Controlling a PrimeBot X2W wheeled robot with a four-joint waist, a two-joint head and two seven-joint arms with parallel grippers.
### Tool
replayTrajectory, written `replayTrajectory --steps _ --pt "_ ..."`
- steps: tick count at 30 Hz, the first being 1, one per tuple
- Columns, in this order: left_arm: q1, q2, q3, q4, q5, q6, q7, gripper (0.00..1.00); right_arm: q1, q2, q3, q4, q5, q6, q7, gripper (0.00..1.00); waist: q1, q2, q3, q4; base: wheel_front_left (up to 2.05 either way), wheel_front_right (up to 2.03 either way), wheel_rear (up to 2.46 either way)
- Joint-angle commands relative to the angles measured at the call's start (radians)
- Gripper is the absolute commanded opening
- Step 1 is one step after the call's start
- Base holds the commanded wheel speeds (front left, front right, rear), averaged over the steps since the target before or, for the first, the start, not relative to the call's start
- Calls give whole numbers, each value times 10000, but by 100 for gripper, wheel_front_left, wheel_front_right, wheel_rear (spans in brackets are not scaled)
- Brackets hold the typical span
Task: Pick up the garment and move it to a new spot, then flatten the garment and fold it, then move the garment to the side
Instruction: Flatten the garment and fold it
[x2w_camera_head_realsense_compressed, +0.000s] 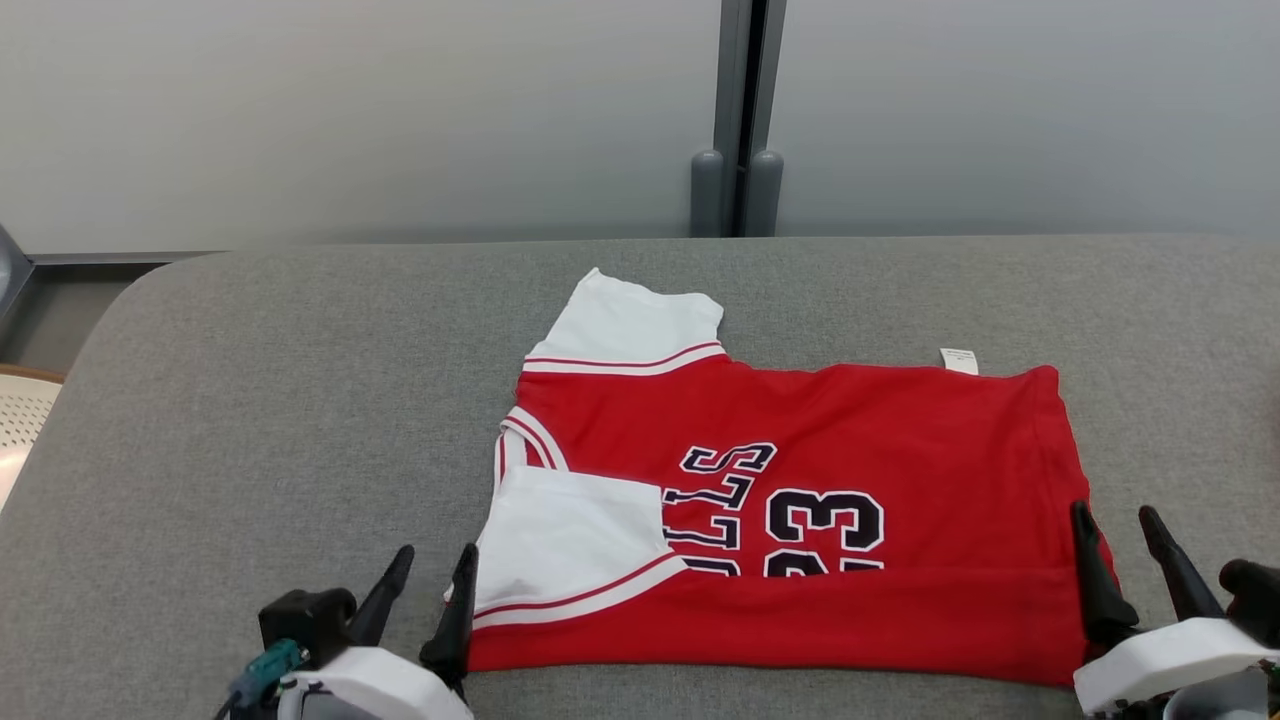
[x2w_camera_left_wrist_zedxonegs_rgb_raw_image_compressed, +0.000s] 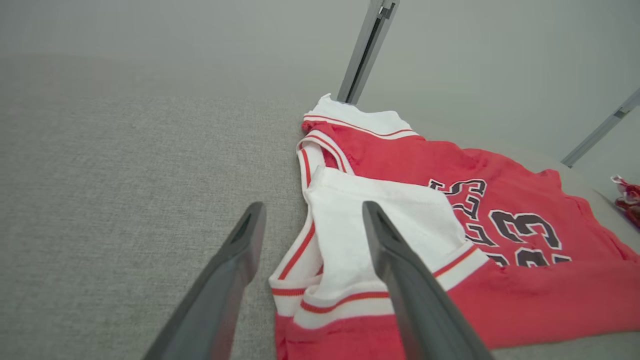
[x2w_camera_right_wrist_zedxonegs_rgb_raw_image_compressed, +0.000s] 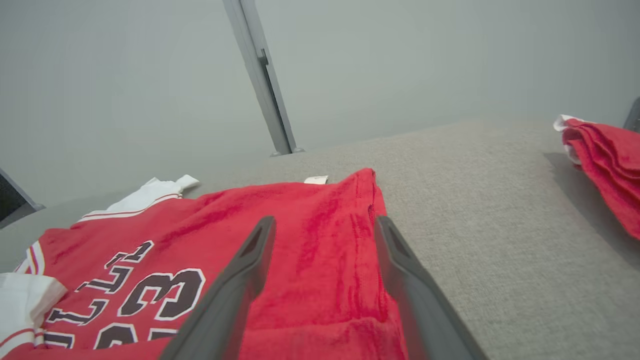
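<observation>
Garment (x2w_camera_head_realsense_compressed: 850, 430), a red jersey with white sleeves and dark lettering: flat on the grey padded surface (x2w_camera_head_realsense_compressed: 250, 400) at mid-frame in the head view, near edge folded up over the lower lettering, white tag (x2w_camera_head_realsense_compressed: 958, 360) at its upper right edge. Left gripper (x2w_camera_head_realsense_compressed: 435, 550) at lower left: fingers spread, straddling the left edge of the near white sleeve (x2w_camera_head_realsense_compressed: 565, 530), pinching nothing. Right gripper (x2w_camera_head_realsense_compressed: 1112, 508) at lower right: fingers likewise spread, straddling the jersey's right hem, gripping nothing. Cannot tell whether either touches the cloth. At far right of the right wrist view, a pile of red cloth (x2w_camera_right_wrist_zedxonegs_rgb_raw_image_compressed: 605, 160), well apart.
</observation>
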Motion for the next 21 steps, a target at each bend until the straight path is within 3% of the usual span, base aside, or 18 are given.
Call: replayTrajectory --steps 1,4,9,13,16,21 --pt "-294 -8 212 -304 -42 6 -102 100 31 -146 39 -379 -184 -5 -148 100 0 -1 140 -22 0 0 0" --pt "-459 -214 518 -939 -467 -278 -151 100 -8 -157 95 -1051 -479 -4 -235 100 0 -1 407 -59 0 0 0" --pt "-1132 -245 732 -1655 -212 -440 -150 100 -237 -48 -91 -1792 -1204 -4 -303 100 0 -1 1029 -168 0 0 0" --pt "-2311 65 553 -1136 166 -468 -48 100 -675 114 -132 -2135 -1739 -4 -308 100 0 -1 1773 -416 0 0 0" --pt "-3369 398 451 -417 585 -195 387 100 -1205 203 -167 -2083 -2209 -5 -304 100 0 -1 2338 -776 0 0 0" --pt "-5365 946 58 411 876 -349 1403 100 -2207 559 -141 -2004 -2649 -5 -292 100 0 -1 3282 -1363 0 0 0"
